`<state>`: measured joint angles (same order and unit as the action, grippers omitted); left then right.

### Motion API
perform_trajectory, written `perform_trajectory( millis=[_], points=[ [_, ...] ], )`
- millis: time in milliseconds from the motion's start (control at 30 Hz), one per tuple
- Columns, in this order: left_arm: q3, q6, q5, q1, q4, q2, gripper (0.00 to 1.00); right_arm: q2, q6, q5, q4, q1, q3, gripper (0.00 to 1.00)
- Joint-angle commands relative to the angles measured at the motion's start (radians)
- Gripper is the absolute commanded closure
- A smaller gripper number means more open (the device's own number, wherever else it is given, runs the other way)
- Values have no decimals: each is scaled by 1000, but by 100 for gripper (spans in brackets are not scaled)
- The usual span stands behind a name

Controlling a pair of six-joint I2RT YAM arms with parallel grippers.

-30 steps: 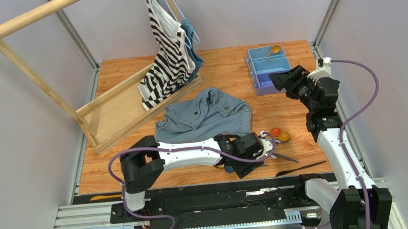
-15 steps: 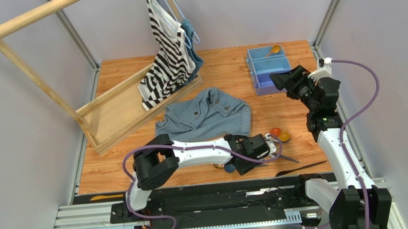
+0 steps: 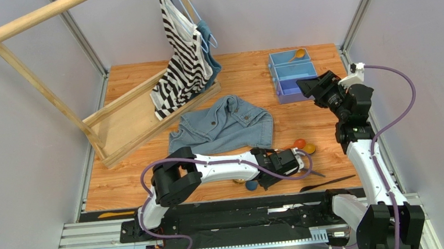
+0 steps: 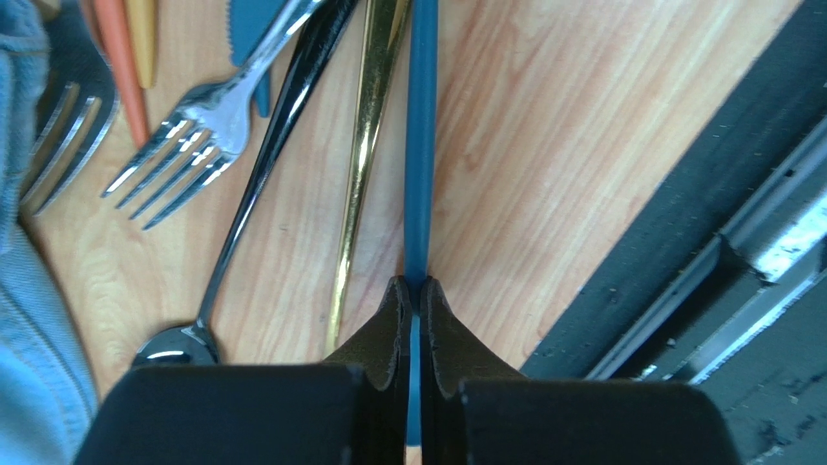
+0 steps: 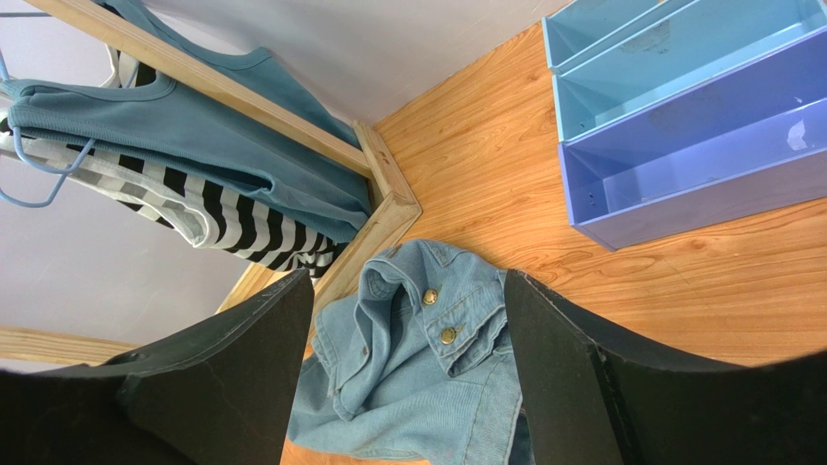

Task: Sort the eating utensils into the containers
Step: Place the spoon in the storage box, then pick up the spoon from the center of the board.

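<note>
My left gripper [image 4: 414,286] is shut on the slim handle of a blue spoon [image 4: 421,145] lying on the wood. Beside it lie a gold handle [image 4: 367,145], a black spoon [image 4: 281,126], a silver fork [image 4: 194,136] and orange and yellow handles [image 4: 116,58]. From above, the left gripper [image 3: 272,178] sits low at the table's front, with the blue bowl [image 3: 251,185] just left of it. The light blue tray [image 3: 290,74] holds a gold spoon [image 3: 299,54]. My right gripper [image 5: 408,281] hangs open and empty near the tray [image 5: 679,58].
A denim jacket [image 3: 221,126] lies mid-table, touching the cutlery pile. A wooden rack [image 3: 124,116] with hanging striped and teal tops stands back left. Orange and yellow spoon bowls [image 3: 305,146] and a black knife [image 3: 328,182] lie front right. The black rail [image 4: 679,242] borders the front edge.
My left gripper's jaws have closed onto the blue spoon's handle, and the left arm has shifted a little to the right. The right arm has barely moved.
</note>
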<state>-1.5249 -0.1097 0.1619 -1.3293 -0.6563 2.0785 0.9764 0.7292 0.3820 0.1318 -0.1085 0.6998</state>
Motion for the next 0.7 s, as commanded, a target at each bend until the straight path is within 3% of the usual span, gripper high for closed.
perform_trajectory(
  millis=[0,367,667],
  points=[
    [-57,-15,91,-5,-40,-17,100,-19,10,21,28,-17,-3,24],
    [-21,-47,42,7,1,-202,100,-33,33,93,39,-36,6,24],
    [66,-100,-96,131,57,-319,100,-31,42,129,38,-36,20,24]
  ],
)
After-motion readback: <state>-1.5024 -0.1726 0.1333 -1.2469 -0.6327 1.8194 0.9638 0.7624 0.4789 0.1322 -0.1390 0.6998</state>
